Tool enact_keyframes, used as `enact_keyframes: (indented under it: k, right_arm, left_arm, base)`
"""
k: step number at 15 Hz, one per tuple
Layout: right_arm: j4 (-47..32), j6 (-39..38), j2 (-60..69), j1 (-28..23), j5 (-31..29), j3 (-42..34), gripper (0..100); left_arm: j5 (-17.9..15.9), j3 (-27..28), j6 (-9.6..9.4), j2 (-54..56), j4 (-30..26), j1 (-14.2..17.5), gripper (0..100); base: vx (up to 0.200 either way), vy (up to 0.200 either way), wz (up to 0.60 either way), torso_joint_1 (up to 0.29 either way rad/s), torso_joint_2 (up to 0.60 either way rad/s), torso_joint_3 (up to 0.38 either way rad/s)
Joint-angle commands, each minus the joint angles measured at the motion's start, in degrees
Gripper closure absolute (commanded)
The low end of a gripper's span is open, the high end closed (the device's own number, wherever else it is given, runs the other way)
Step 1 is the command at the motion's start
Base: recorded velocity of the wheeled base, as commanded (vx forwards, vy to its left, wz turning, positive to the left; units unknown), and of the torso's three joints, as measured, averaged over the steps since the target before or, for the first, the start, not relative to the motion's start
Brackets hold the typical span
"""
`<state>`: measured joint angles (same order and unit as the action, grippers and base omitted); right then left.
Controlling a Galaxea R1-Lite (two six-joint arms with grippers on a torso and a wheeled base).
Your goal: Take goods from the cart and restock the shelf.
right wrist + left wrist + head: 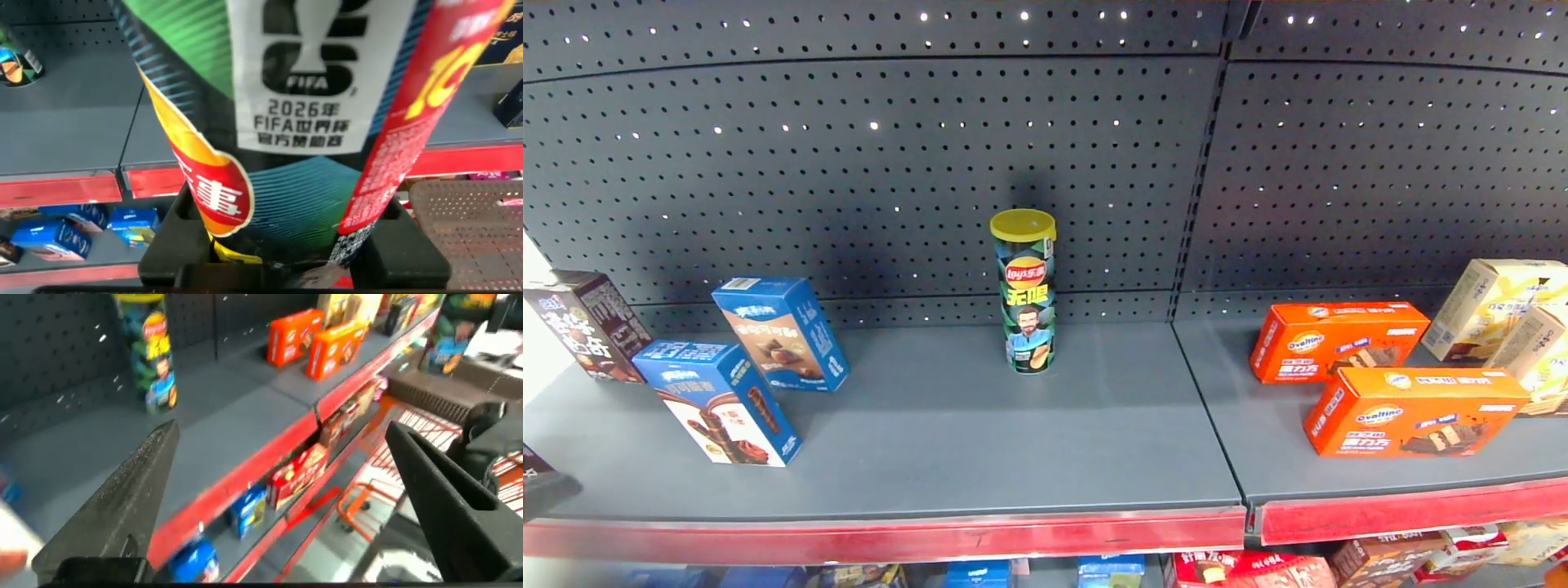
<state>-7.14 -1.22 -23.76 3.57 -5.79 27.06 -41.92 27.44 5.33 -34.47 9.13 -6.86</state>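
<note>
shelf [980, 441]: grey deck, red front strip [890, 539], dark pegboard back [849, 163].
shelf can [1023, 290]: upright, yellow lid, mid-deck near the back, bare deck on both sides and in front. label shows a red-and-yellow roundel above a cartoon bearded face; print left unread.
to robot's left of it: rear blue box [783, 333] and front blue box [719, 402], both standing, the front one nearer the strip; dark box [588, 322] at the far edge.
to robot's right, next bay: rear orange box [1339, 340] and front orange box [1413, 408], lying flat, one just ahead of the other; pale boxes [1494, 306] beside them at the edge.
lower shelf [1217, 567]: blue and red packs under the strip.
cart [364, 508]: orange wire frame, below the shelf front.
held can [310, 98]: task item, clamped in right gripper [294, 237] between black fingers, blocking most of the shelf beyond it in the right wrist view. label in green, black, red and yellow panels with white print, not read here.
left gripper [279, 431]: fingers spread wide, nothing between them, poised off the shelf front, angled along the deck.
</note>
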Motion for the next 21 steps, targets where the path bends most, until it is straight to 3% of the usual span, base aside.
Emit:
enact_keyframes:
  k: [1, 2, 3, 4, 6, 9, 11, 15, 16, 18, 21]
  right_arm:
    - [0.02, -0.10, -0.06, -0.06, -0.01, 0.18, 100]
    - [0.02, -0.10, -0.06, -0.23, -0.01, 0.27, 100]
    - [0.02, -0.19, -0.23, -0.32, -0.01, 0.80, 100]
    - [0.02, -0.19, -0.32, -0.32, -0.01, 0.97, 100]
    - [0.02, -0.28, -0.23, -0.32, -0.10, 0.97, 100]
    - [0.02, -0.19, -0.15, -0.50, -0.10, 1.59, 100]
    - [-0.24, -0.19, -0.32, -0.41, -0.19, 2.73, 100]
    - [-0.24, -0.19, -0.50, -0.06, -0.01, 2.82, 100]
    - [-0.24, -0.19, -0.50, -0.06, -0.01, 2.73, 100]
    - [-0.41, -0.01, -0.41, -0.14, -0.10, 2.64, 100]
    - [-0.41, -0.01, -0.32, -0.14, -0.10, 2.91, 100]
  left_arm:
    - [-1.58, -1.69, 2.14, -15.80, 11.44, -0.61, 0]
    - [-1.76, -1.60, 3.37, -18.70, 15.39, -0.61, 0]
    - [-3.60, -0.99, 5.57, -24.24, 21.81, -0.78, 0]
    - [-5.98, -0.37, 6.27, -28.63, 25.50, -0.70, 0]
    - [-8.17, 2.44, 6.27, -38.65, 32.27, -0.87, 0]
    - [-8.09, 8.15, 6.10, -48.67, 39.12, -1.66, 0]
    - [-8.09, 13.08, 5.22, -55.96, 43.60, -1.93, 0]
    - [-8.00, 16.42, 4.34, -62.20, 44.66, -1.93, 0]
    - [-8.09, 17.47, 3.20, -64.23, 44.83, -1.66, 0]
    - [-8.09, 20.55, -1.37, -69.06, 44.83, -1.05, 0]
    - [-8.00, 23.80, -1.55, -72.22, 44.92, -0.96, 0]
  base:
    - [0.000, 0.000, 0.00, 0.000, 0.00, 0.000]
    - [0.000, 0.000, 0.00, 0.000, 0.00, 0.000]
    - [0.000, 0.000, 0.00, 0.000, 0.00, 0.000]
    - [0.000, 0.000, 0.00, 0.000, 0.00, 0.000]
    - [0.000, 0.000, 0.00, 0.000, 0.00, 0.000]
    - [0.000, 0.000, 0.00, 0.000, 0.00, 0.000]
    - [0.000, 0.000, 0.00, 0.000, 0.00, 0.000]
    - [0.000, 0.000, 0.00, 0.000, 0.00, 0.000]
    - [0.000, 0.000, 0.00, 0.000, 0.00, 0.000]
    - [0.000, 0.000, 0.00, 0.000, 0.00, 0.000]
    - [0.000, 0.000, 0.00, 0.000, 0.00, 0.000]
